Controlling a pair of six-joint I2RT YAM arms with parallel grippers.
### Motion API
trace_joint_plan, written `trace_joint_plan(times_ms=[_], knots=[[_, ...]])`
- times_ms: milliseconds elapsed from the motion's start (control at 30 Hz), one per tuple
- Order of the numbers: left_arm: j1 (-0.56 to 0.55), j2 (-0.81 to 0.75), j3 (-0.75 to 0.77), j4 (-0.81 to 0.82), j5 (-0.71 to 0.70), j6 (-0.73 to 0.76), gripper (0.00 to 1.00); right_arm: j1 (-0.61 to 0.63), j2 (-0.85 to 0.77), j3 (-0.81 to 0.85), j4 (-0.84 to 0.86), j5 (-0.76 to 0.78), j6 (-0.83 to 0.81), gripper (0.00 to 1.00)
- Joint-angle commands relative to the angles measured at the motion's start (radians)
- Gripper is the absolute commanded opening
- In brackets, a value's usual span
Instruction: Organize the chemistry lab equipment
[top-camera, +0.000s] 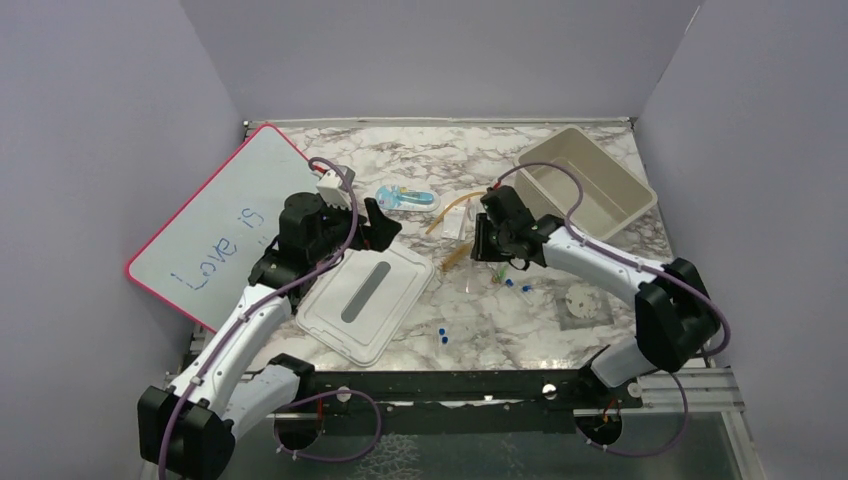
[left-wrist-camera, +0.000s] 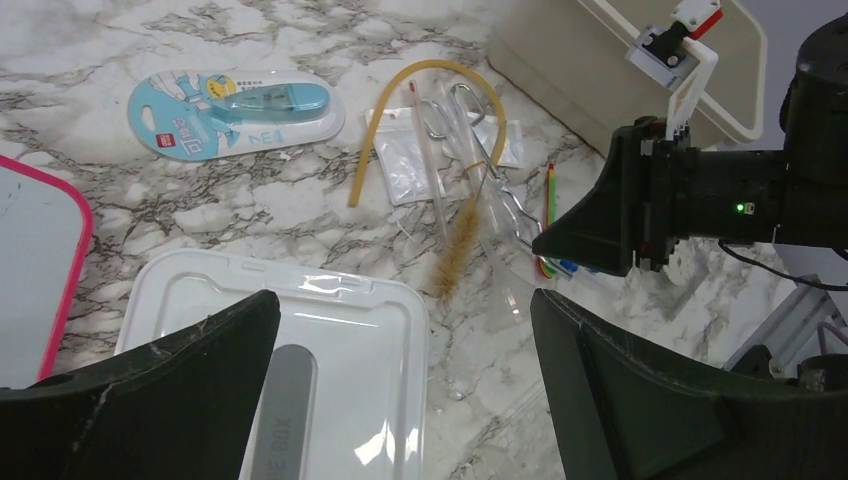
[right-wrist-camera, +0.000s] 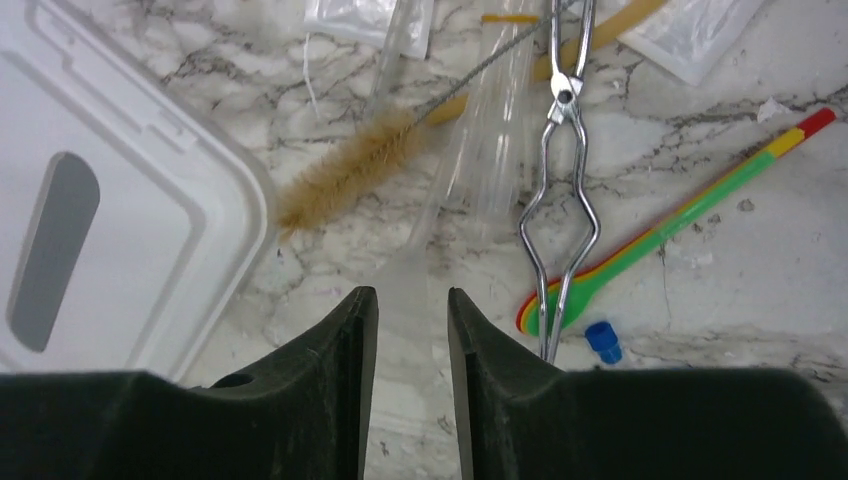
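The lab equipment lies in a loose pile on the marble table (top-camera: 500, 320). It includes amber tubing (left-wrist-camera: 363, 155), metal forceps (right-wrist-camera: 565, 95), a bristle brush (right-wrist-camera: 350, 170), a green stick with a spoon end (right-wrist-camera: 690, 215) and a clear test tube (right-wrist-camera: 495, 130). My right gripper (right-wrist-camera: 408, 300) is low over the pile. Its fingers are partly open and still closing, with nothing held between them. My left gripper (left-wrist-camera: 405, 300) hangs wide open and empty above the back edge of a white box lid (left-wrist-camera: 330, 340).
An empty beige bin (top-camera: 585, 180) stands at the back right. A pink-framed whiteboard (top-camera: 230, 230) leans at the left. A blue correction-tape pack (left-wrist-camera: 235, 110) and clear packets (left-wrist-camera: 405, 160) lie behind the pile. Small blue caps (top-camera: 442, 335) are scattered near the front, one (right-wrist-camera: 603, 340) by the forceps.
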Motion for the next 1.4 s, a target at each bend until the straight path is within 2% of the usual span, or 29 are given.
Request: trace_joint_plan(times_ms=[0, 167, 300, 533, 900, 1100, 1300, 1367], knots=[[-0.004, 0.022, -0.003, 0.057, -0.049, 0.017, 0.99, 0.01, 0.103, 0.069, 0.125, 0.104, 0.05, 0.36], [-0.004, 0.035, -0.008, 0.072, -0.042, 0.013, 0.99, 0.01, 0.214, 0.122, 0.133, 0.074, 0.075, 0.46], [-0.004, 0.031, -0.017, 0.073, -0.04, 0.009, 0.99, 0.01, 0.264, 0.156, 0.14, 0.087, 0.114, 0.44], [-0.004, 0.028, -0.019, 0.073, -0.048, 0.011, 0.99, 0.009, 0.313, 0.206, 0.095, 0.189, 0.292, 0.4], [-0.024, 0.061, -0.018, 0.07, -0.054, 0.016, 0.99, 0.01, 0.352, 0.233, -0.007, 0.231, 0.426, 0.42], [-0.024, 0.053, -0.017, 0.063, -0.069, 0.019, 0.99, 0.011, 0.39, 0.24, -0.01, 0.239, 0.442, 0.43], [-0.024, 0.07, -0.014, 0.071, -0.068, 0.011, 0.99, 0.01, 0.47, 0.35, -0.034, 0.234, 0.396, 0.42], [-0.023, 0.081, -0.006, 0.072, -0.056, 0.004, 0.99, 0.009, 0.488, 0.376, -0.037, 0.225, 0.385, 0.39]])
